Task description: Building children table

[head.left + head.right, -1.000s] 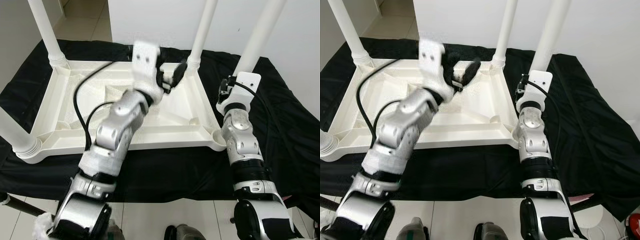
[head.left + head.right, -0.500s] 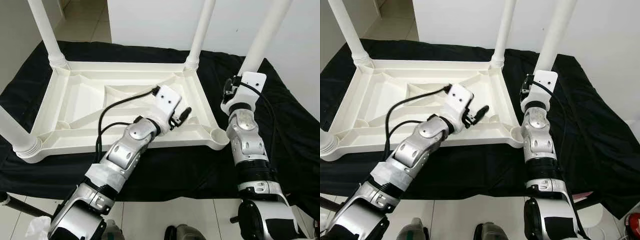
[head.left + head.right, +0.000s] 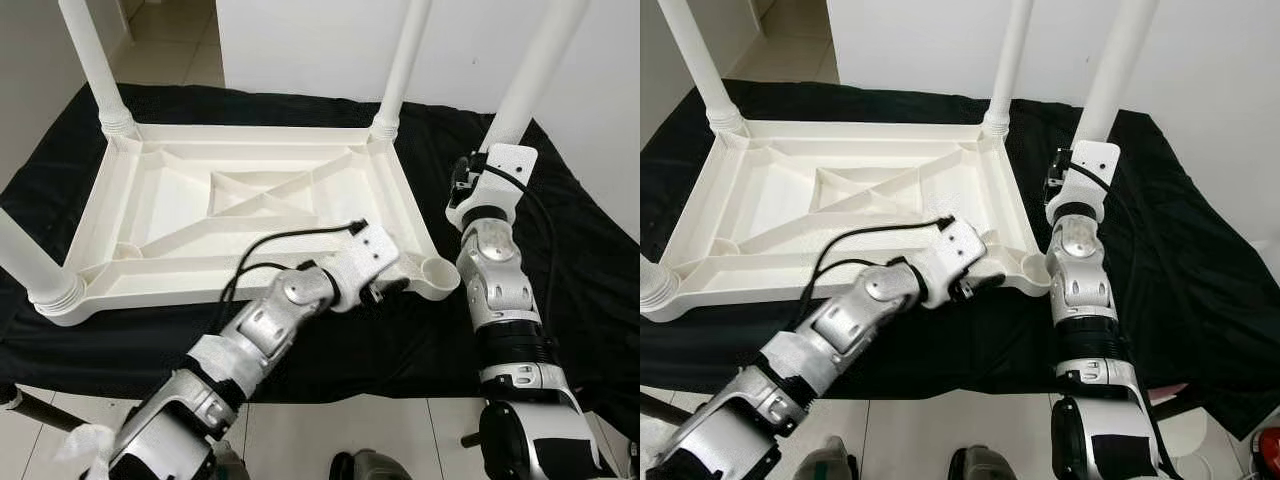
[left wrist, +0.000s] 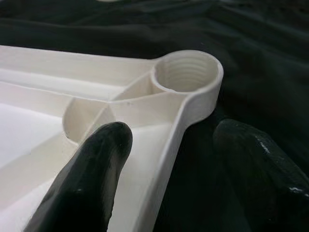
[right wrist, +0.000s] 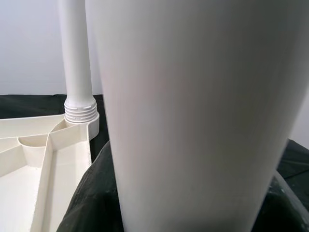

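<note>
Last leg stage. Left claw wide astride tabletop rim, empty socket just ahead. Right claw gripping the leg, held beside socket; seating and twisting presumably next.

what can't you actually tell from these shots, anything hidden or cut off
- Right gripper: its fingers are hidden behind the wrist housing and the loose leg in the eye views; the right wrist view is mostly leg, so the grip cannot be judged.
- Leg tops: all cut off by the upper edge of the eye views.
- Near-left corner leg: cut by the left edge.
- Empty socket: its depth is shadowed in the left wrist view.
</note>
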Controlling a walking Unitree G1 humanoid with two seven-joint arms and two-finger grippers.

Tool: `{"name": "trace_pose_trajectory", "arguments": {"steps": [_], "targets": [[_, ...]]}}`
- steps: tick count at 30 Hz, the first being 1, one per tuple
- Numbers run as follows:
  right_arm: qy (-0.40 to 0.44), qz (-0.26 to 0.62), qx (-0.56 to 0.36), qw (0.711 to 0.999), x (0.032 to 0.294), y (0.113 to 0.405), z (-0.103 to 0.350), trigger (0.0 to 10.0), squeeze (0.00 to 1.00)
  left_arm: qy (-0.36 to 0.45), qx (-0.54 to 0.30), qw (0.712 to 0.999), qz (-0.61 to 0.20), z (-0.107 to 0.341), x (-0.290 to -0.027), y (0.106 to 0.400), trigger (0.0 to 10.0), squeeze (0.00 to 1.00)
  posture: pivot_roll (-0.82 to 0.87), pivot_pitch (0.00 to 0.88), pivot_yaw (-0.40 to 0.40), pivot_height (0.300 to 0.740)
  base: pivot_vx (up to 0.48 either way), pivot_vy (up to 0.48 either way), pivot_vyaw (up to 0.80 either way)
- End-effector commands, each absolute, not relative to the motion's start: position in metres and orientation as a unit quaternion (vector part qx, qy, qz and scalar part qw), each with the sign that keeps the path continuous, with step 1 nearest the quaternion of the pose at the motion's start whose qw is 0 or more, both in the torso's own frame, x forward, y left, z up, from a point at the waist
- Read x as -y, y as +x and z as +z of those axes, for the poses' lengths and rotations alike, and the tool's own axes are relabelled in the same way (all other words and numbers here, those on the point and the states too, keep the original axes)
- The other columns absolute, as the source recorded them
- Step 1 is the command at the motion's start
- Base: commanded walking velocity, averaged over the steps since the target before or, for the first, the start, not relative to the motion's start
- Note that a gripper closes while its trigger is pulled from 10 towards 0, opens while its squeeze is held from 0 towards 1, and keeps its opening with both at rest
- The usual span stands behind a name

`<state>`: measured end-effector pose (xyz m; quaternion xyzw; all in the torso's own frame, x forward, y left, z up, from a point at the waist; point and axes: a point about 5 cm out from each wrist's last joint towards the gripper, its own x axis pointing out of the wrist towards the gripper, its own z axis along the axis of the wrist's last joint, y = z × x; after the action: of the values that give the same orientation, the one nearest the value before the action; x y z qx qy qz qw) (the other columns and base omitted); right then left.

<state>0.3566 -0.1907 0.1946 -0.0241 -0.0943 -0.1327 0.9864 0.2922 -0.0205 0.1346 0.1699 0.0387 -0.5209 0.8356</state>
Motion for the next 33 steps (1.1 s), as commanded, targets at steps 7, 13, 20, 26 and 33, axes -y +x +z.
{"name": "trace_pose_trajectory", "arguments": {"steps": [7,13,20,26,33], "targets": [[-0.025,-0.139,0.099,0.985,0.193,0.355,0.196,10.0,0.00,0.195,-0.081,0.831,-0.515,0.120,0.023,0.297,10.0,0.00,0.06,0.000,-0.051,0.740,0.000,0.000,0.00],[-0.024,-0.142,0.098,0.985,0.193,0.355,0.196,10.0,0.00,0.203,-0.101,0.846,-0.482,0.117,0.022,0.308,10.0,0.00,0.05,0.000,-0.042,0.740,0.000,0.000,0.00],[-0.024,-0.146,0.097,0.984,0.194,0.354,0.195,10.0,0.00,0.207,-0.105,0.856,-0.462,0.120,0.021,0.319,10.0,0.00,0.05,0.000,-0.040,0.740,0.000,0.000,0.00],[-0.025,-0.149,0.097,0.984,0.194,0.354,0.195,10.0,0.00,0.206,-0.096,0.852,-0.471,0.127,0.019,0.327,0.0,0.00,0.04,0.000,-0.028,0.740,0.000,0.000,0.00],[-0.026,-0.155,0.096,0.983,0.197,0.352,0.194,10.0,0.00,0.224,-0.094,0.837,-0.490,0.125,0.014,0.328,0.0,0.00,0.03,0.000,-0.022,0.740,0.000,0.000,0.00]]}}
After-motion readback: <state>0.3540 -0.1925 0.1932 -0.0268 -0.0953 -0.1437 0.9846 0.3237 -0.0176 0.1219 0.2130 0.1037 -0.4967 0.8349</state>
